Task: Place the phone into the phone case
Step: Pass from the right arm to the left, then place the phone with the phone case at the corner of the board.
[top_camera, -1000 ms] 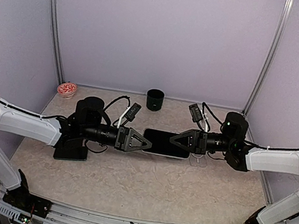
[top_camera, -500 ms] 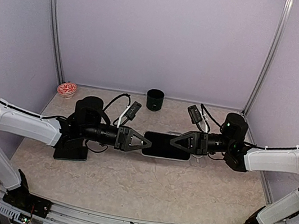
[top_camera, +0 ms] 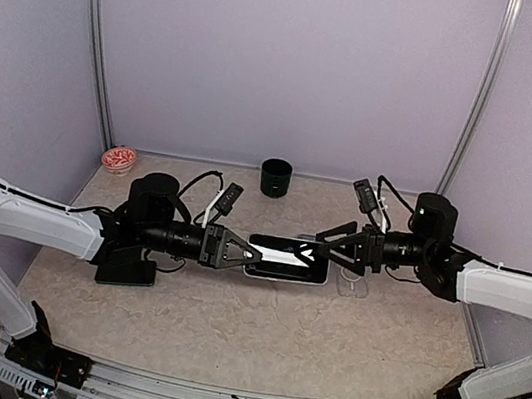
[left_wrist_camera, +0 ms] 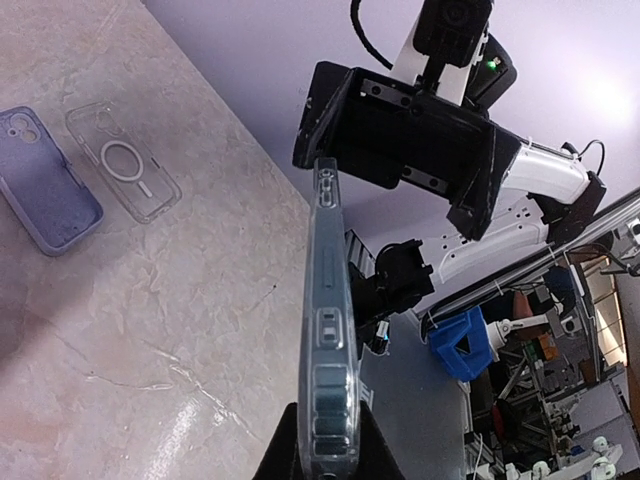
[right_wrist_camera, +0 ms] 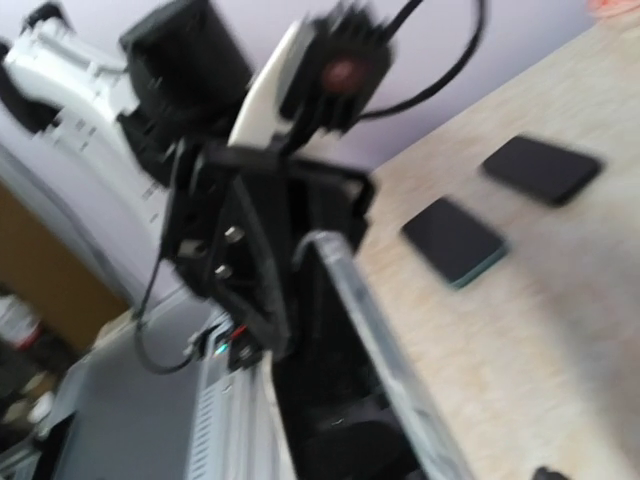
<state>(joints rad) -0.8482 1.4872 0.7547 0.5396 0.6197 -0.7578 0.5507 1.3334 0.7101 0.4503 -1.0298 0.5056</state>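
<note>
Top view. Grips the phone [top_camera: 284,261] from one end: left gripper [top_camera: 249,254] clamped on its left end, right gripper [top_camera: 312,253] opening at its right. Holds it lengthwise between the two arms, lifted off the table [top_camera: 224,335]. Shows a black cup [top_camera: 275,177] by the back wall and a small pink bowl [top_camera: 119,158] in the back left corner, both well apart from the phone.

Left wrist view. Looks along the phone edge-on, with a translucent rim and side buttons in sight; cannot tell whether a case already wraps it. Pinches the near end between the left fingers [left_wrist_camera: 282,458] and meets the right gripper at the far end. Shows a purple case [left_wrist_camera: 45,195] and a clear case [left_wrist_camera: 125,175] with a ring on its back, lying side by side on the table, near each other but not touching.

Right wrist view. Heavily blurred. Follows the phone's edge from the bottom of the picture up to the left gripper. Shows two dark flat rectangles [right_wrist_camera: 452,240] on the table beyond, too smeared to name.
</note>
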